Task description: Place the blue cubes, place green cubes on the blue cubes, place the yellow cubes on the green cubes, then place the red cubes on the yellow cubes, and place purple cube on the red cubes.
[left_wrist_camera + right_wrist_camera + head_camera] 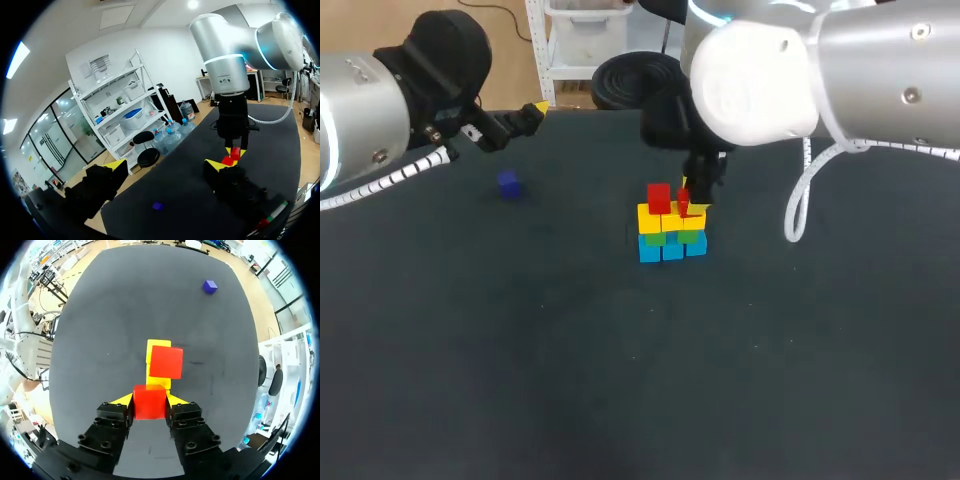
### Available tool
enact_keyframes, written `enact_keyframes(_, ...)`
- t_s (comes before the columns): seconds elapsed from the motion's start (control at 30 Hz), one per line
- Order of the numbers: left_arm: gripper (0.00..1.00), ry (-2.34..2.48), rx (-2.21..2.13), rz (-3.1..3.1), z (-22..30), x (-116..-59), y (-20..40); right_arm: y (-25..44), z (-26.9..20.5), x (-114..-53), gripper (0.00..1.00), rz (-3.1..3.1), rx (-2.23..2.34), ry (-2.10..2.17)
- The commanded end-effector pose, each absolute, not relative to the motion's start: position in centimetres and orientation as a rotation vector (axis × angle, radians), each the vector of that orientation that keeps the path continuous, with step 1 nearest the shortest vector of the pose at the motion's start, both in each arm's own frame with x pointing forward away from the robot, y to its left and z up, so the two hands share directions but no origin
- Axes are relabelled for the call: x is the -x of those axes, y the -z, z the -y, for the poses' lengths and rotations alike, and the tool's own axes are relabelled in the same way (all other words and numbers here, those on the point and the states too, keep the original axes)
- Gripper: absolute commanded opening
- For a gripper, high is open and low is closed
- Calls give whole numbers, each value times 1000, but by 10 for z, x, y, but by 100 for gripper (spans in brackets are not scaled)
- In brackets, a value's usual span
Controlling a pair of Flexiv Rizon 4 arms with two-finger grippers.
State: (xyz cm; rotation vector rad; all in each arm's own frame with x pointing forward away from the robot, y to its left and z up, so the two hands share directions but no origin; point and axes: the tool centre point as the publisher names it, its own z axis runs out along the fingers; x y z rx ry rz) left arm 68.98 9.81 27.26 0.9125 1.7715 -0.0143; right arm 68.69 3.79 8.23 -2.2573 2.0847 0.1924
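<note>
We are on the red layer: our right gripper [150,399] clamps a red cube [149,405] just over the stack [670,238], right of the placed red [659,197]. Next we should lower squarely and release. The left gripper [166,165] gapes wide at far left, near the purple cube [509,184].

I can read no text, number, label or sign in any of my three views. Even the red cube [149,401], which is the closest thing to my right wrist camera, shows only plain coloured faces, with no print that I can make out.
</note>
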Motion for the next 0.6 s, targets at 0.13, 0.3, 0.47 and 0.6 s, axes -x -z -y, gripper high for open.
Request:
enact_keyframes(0.13,100,25,-923,-1771,-100,-692,-274,-84,-40,-688,0,-2118,2201,-162)
enact_keyframes(0.3,100,25,-923,-1771,-100,-692,-274,-87,-42,-690,0,-2130,2164,-151)
enact_keyframes(0.47,100,25,-923,-1771,-100,-692,-274,-87,-45,-690,0,-2130,2163,-147)
enact_keyframes(0.6,100,25,-923,-1771,-100,-692,-274,-84,-45,-691,0,-2133,2169,-148)
